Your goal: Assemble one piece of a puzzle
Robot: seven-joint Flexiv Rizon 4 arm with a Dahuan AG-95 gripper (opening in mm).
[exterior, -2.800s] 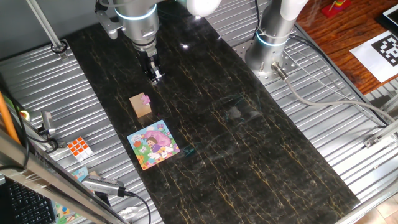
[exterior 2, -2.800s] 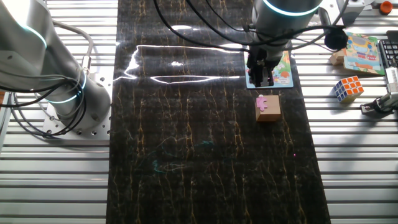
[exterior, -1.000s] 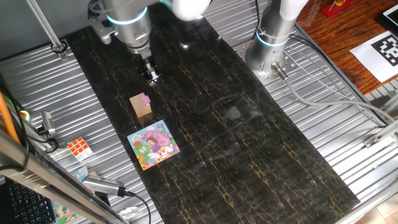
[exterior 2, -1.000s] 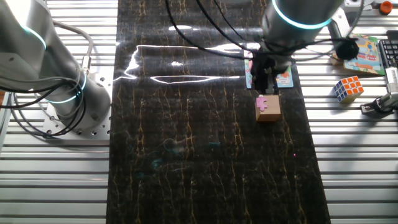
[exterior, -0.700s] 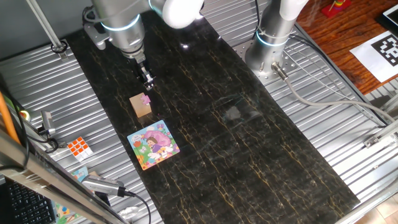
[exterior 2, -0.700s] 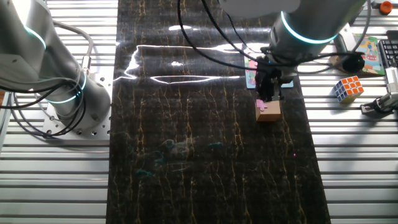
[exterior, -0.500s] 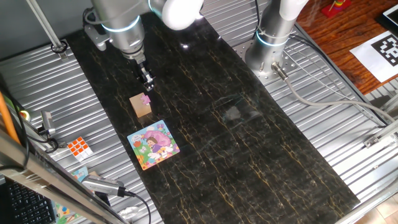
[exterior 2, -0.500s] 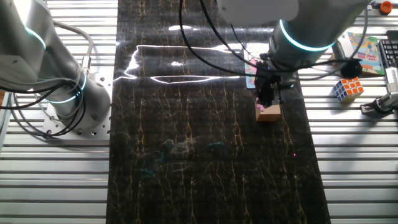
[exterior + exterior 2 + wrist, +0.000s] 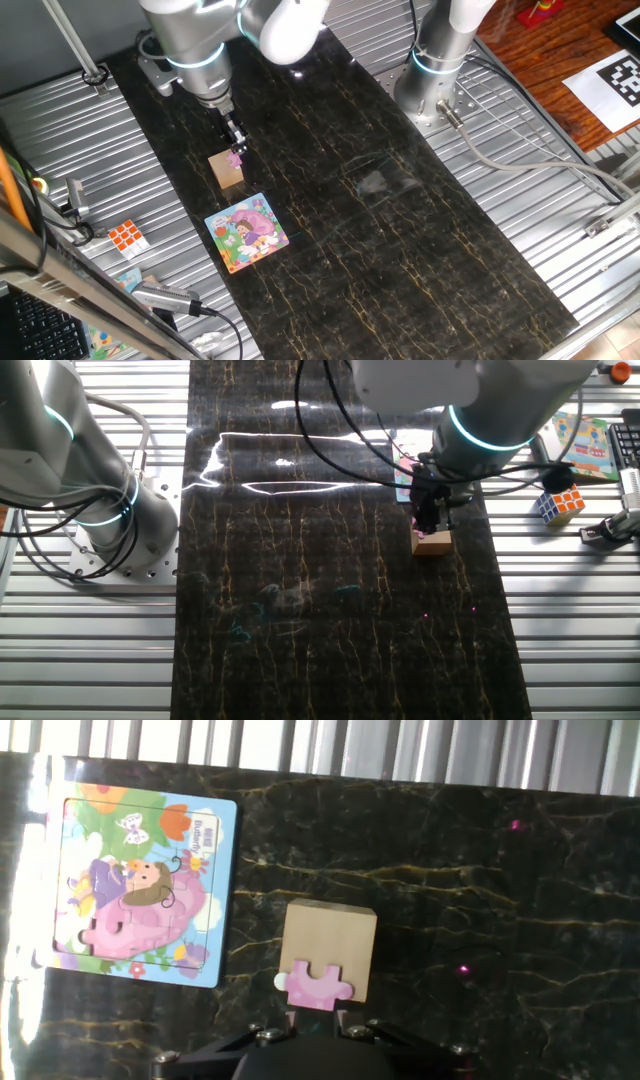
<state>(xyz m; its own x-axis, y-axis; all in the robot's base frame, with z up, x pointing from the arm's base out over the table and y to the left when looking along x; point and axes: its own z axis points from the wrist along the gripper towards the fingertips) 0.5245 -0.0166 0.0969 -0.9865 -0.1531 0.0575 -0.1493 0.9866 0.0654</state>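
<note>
Small lettering near the top edge of the puzzle (image 9: pixel 135 885) is too tiny to read. The gripper (image 9: pixel 236 147) is down at the pink piece (image 9: pixel 315 985), which lies on the tan block (image 9: pixel 330 945) just beside the puzzle. How far the fingers are apart I cannot tell. The arm (image 9: pixel 195 45) reaches steeply down over the dark table (image 9: pixel 400 250).

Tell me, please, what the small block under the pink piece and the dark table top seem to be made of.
The block looks like plain wood or fibreboard: a matte tan face with no shine. The table top looks like polished dark stone or a stone-print laminate: black with golden veins and bright reflections. The piece seems to be printed card, but that stays uncertain.
</note>
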